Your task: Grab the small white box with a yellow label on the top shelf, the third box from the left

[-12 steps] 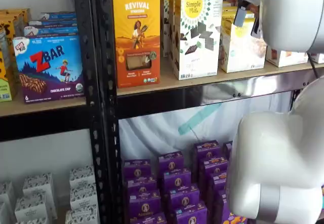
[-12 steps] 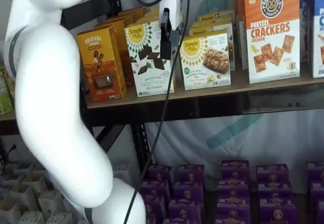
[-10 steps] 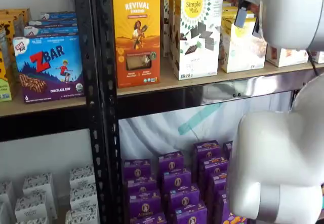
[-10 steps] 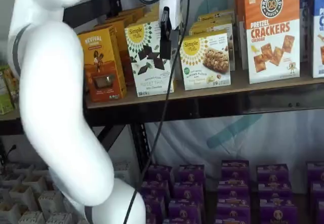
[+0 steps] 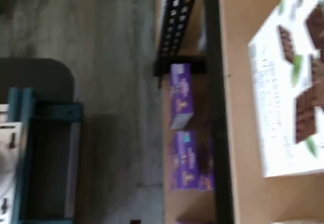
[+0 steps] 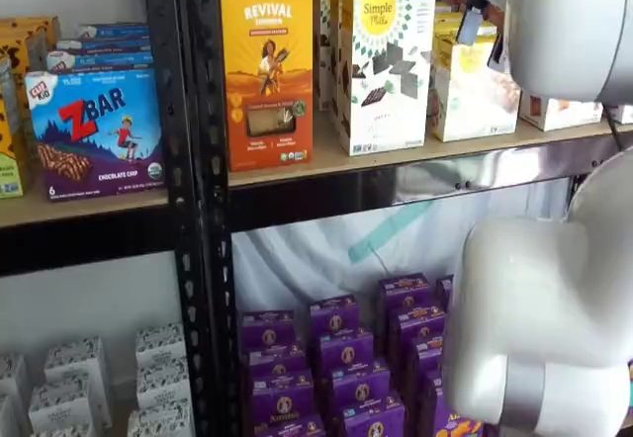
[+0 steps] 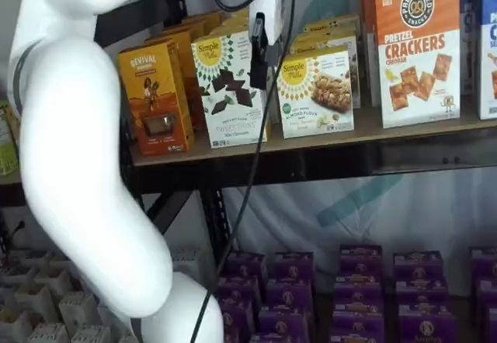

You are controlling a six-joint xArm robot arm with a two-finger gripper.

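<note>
The small white box (image 7: 317, 92) with its yellow sunburst label stands on the top shelf (image 7: 353, 129), right of a taller white box with chocolate squares (image 7: 229, 87). It also shows in a shelf view (image 6: 473, 93), partly behind my white arm. My gripper (image 7: 258, 57) hangs in front of the gap between the two white boxes, just left of the small box's upper edge. Only a black finger shows, side-on, but the gripper is open. A finger also shows in a shelf view (image 6: 468, 27). The wrist view shows the taller chocolate box (image 5: 291, 92), not the small box.
An orange Revival box (image 7: 155, 98) stands at the shelf's left and a pretzel crackers box (image 7: 417, 48) at its right. Purple boxes (image 7: 357, 281) fill the lower level. A ZBar box (image 6: 94, 131) sits on the neighbouring shelf. My white arm (image 7: 85, 164) fills the left foreground.
The gripper has shifted slightly sideways, at about the same height. The boxes have not moved.
</note>
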